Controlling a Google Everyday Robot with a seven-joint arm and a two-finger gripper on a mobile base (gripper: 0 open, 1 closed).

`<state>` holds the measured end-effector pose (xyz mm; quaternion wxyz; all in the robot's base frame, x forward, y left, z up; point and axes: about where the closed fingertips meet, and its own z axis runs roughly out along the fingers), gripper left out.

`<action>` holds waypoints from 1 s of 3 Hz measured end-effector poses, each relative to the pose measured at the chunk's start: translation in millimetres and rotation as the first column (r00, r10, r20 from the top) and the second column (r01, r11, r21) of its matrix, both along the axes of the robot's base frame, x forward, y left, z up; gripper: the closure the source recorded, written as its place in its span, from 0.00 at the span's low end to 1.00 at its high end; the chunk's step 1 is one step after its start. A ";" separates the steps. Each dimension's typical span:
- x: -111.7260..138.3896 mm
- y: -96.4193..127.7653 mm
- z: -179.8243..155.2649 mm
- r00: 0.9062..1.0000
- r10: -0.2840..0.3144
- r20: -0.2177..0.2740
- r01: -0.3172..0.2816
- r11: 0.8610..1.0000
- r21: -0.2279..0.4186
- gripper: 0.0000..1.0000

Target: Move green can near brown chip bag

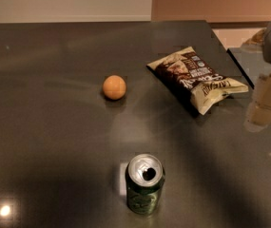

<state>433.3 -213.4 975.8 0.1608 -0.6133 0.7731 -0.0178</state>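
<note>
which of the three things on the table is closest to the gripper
The brown chip bag: its cream end lies close beside the gripper at the picture's right edge. The orange ball and the green can sit much farther off.

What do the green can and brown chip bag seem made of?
The green can looks like metal: shiny silver top, glossy green side. The brown chip bag is probably thin plastic film: crinkled, slightly glossy. The gripper hangs at the right edge, beside the bag.
</note>
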 end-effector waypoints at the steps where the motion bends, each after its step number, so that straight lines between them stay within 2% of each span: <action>1: -21.5 12.9 -3.7 0.995 0.093 -0.031 -0.091 0.993 0.071 0.00; 2: -45.6 29.7 -8.8 0.980 0.192 -0.047 -0.183 0.972 0.151 0.00; 3: -69.1 53.4 -19.4 0.961 0.269 -0.064 -0.247 0.938 0.244 0.00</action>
